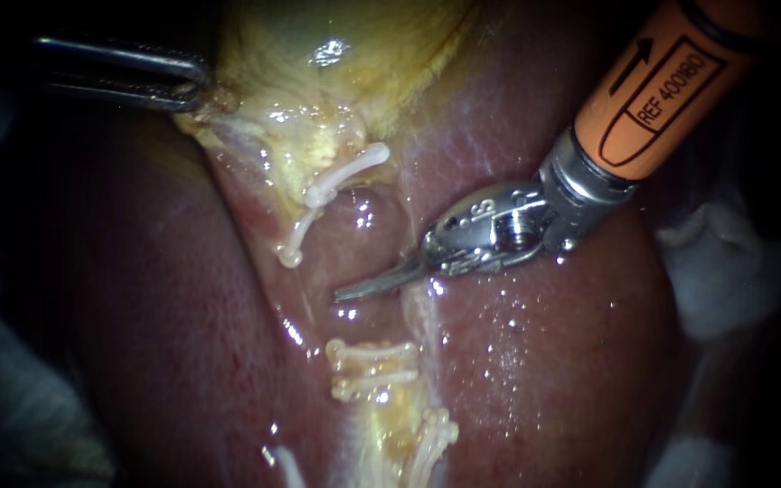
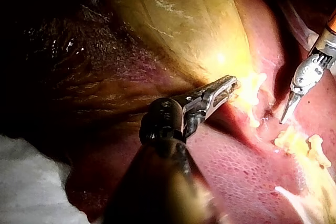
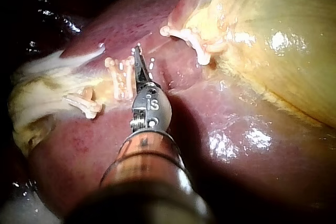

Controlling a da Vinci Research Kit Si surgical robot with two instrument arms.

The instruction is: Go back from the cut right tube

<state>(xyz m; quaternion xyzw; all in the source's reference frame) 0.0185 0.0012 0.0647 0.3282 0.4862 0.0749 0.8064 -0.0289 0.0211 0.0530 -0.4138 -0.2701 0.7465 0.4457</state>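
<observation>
My right instrument (image 1: pixel 343 295), orange-sleeved with thin scissor-like blades, comes in from the upper right. Its blades lie together and hold nothing, in the gap between the upper white clips (image 1: pixel 345 176) and the lower white clips (image 1: pixel 372 369). The pale stump of a cut tube (image 1: pixel 423 312) ends at the lower clips. The right wrist view shows the blade tips (image 3: pixel 137 56) just beside the lower clips (image 3: pixel 122 77). My left instrument (image 1: pixel 199 89) is shut on the gallbladder's yellowish edge (image 1: pixel 228 104) at the upper left, seen likewise in the left wrist view (image 2: pixel 230 84).
Dark red liver (image 1: pixel 544 361) lies on both sides of the clipped strip. The yellow gallbladder (image 1: pixel 336 45) fills the top centre. Another clip (image 1: pixel 431 443) sits lower on the strip. White gauze (image 1: pixel 725 271) shows at the right edge.
</observation>
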